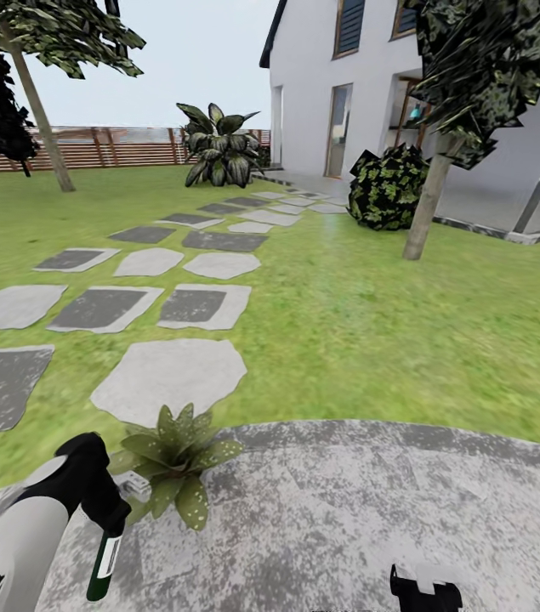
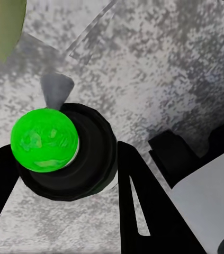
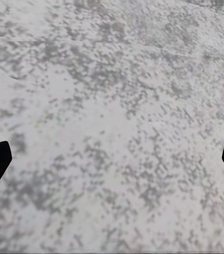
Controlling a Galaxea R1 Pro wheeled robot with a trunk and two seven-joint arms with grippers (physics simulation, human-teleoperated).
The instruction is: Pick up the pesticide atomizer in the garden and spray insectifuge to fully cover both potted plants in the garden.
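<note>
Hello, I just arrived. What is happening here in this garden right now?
A two-armed robot is working in a garden. Its left gripper holds the pesticide atomizer, a dark-green bottle with a white label, with the pale spray head beside a small potted plant. That plant stands at the edge of the grey paving, next to the lawn. The right gripper is open over the bare paving and holds nothing. A short grey cone of spray is visible.
</note>
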